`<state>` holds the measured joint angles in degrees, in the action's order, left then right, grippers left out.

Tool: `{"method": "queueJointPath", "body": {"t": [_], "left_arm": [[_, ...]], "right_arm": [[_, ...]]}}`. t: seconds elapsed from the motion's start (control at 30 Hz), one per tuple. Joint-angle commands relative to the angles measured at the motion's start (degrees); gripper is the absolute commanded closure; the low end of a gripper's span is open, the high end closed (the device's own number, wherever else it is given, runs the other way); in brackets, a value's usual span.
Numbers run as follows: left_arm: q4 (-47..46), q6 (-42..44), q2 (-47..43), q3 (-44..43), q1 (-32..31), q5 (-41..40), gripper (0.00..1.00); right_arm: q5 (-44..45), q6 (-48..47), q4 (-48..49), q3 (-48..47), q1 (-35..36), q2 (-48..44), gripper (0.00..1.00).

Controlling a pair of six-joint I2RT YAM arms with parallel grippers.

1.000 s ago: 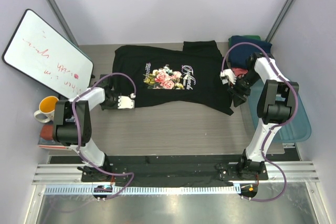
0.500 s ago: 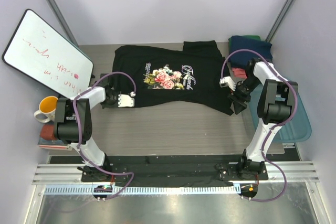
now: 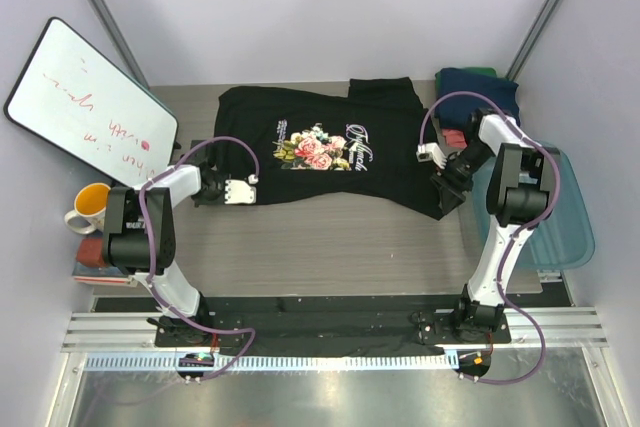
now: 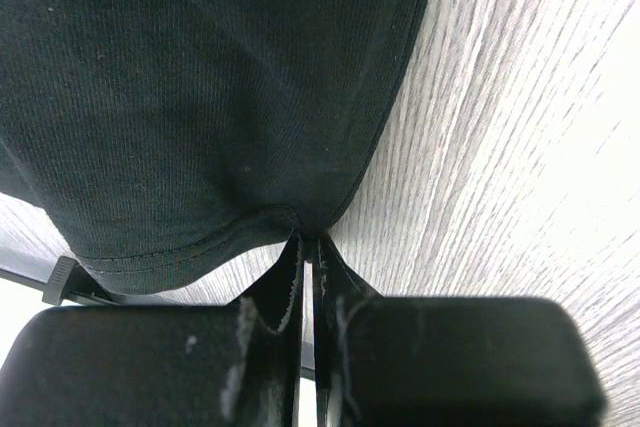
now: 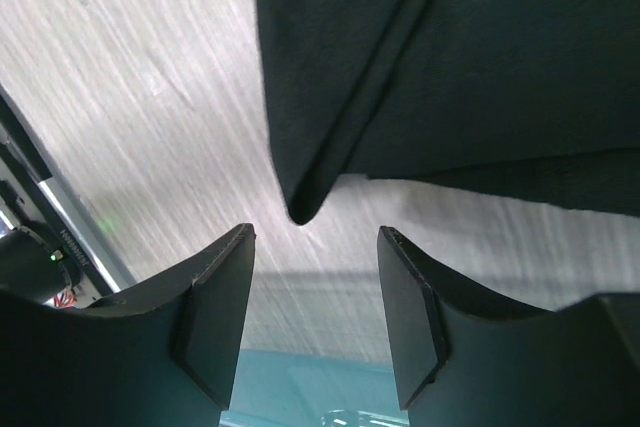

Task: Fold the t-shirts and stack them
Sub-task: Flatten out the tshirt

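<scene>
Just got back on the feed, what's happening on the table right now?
The black rose-print t-shirt lies spread flat on the table, print up. The left pincer is shut on its near-left corner. The right pincer is open at the near-right corner, which sits just ahead of the gap between its fingers, not yet gripped. No fold shows yet. The navy and coral-red shirts sit in a heap at the far right.

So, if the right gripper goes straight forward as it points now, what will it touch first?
The right gripper would most likely meet the corner of the black t-shirt, just ahead between its open jaws; depth is unclear.
</scene>
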<state>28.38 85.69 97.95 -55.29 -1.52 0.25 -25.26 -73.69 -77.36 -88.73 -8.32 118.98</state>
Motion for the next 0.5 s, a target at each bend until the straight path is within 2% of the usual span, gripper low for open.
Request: {"method": "queueJointPath", "body": {"t": [0.0,0.47], "left_arm": [[2.2,-0.7,-1.2,-1.3,0.3,1.8,1.00],[2.4,-0.6,-2.0,-1.0,0.3,1.8,1.00]], "right_arm": [[-0.2,0.5,-4.4,-2.4,0.6,1.3,0.43],[2.1,-0.8,-4.8,4.3,2.3,-3.7,0.48]]}}
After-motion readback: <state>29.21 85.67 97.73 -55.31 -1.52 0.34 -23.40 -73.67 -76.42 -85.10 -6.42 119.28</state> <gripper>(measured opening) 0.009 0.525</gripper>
